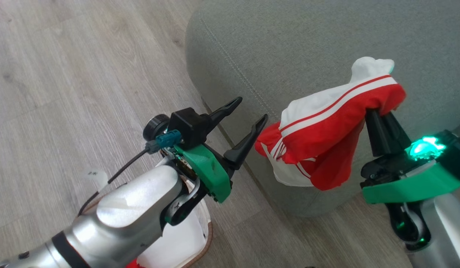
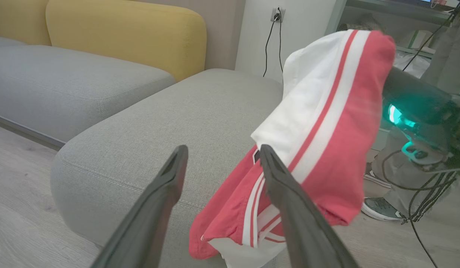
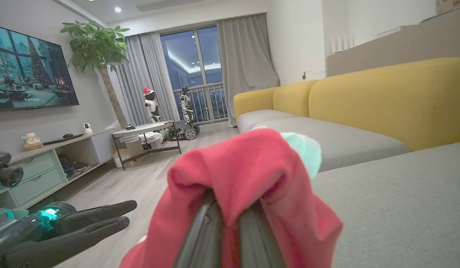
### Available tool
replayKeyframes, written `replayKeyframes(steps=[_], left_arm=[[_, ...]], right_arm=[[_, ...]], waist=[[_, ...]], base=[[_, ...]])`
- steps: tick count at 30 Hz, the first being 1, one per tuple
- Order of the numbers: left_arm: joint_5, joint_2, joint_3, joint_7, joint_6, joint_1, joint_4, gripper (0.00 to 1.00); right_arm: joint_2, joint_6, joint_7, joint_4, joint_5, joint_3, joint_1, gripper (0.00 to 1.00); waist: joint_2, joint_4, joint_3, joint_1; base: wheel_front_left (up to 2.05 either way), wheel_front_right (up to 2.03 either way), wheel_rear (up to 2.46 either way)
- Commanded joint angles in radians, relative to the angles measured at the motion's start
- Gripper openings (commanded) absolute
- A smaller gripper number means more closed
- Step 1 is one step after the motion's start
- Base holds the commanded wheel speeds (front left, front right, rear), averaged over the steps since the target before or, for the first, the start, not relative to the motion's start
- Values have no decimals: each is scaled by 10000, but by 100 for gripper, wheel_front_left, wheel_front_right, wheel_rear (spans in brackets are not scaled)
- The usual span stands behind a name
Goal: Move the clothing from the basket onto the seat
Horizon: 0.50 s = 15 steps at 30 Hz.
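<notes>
Your right gripper (image 1: 378, 115) is pinching the red sports shorts (image 1: 326, 126) with its fingers pressed together. The fabric is bunching over the tips and draping down both sides, w/ the white panel and thin red-and-white stripes facing up. The garment is hanging in the air at the front edge of the grey-green seat (image 1: 308, 44), hem dangling below the cushion's stitched seam; can't tell whether it's brushing the upholstery. Your left gripper (image 1: 252, 108) is standing spread wide and carrying nothing, its nearer fingertip sitting just beside the shorts' lower corner; touching or not, can't say. The basket (image 1: 209, 234) is sitting on the wood-look floor (image 1: 66, 74) beneath the left forearm, mostly hidden, showing its brown rim, white liner (image 1: 177, 242) and a scrap of red (image 1: 132, 264), prob. another garment. Handling-wise you're dealing w/ something light, limp and smooth-knit: it's going to be sagging, swinging and folding on itself, and a thin pinch could be slipping if you're moving fast. The bunched mid-section grip is looking secure; for the next piece I'd be taking a thick fold near the waistband, not a single layer. The seat is looking broad, coarse-woven, w/ rounded corners — it should be catching the cloth w/o sliding, provided you're releasing well inboard of the edge.
</notes>
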Motion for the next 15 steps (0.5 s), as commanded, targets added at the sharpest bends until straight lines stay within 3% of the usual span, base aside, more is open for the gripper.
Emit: replayKeyframes(steps=[1, 8, 15], left_arm=[[103, 212, 385, -102, 76, -568, -251, 100], [223, 232, 406, -164, 150, -674, -351, 100], [357, 303, 399, -76, 175, -952, -529, 100]], right_arm=[[-49, -2, -67, -479, -103, -8, -10, 0], [-438, -2, -67, -648, -199, 46, -546, 0], [-1430, -2, -67, -444, -6, -44, -2046, 0]], waist=[[0, -32, 22, 0], [0, -32, 188, 0], [0, 192, 631, 0]], base=[[0, 0, 0], [0, 0, 0], [0, 0, 0]])
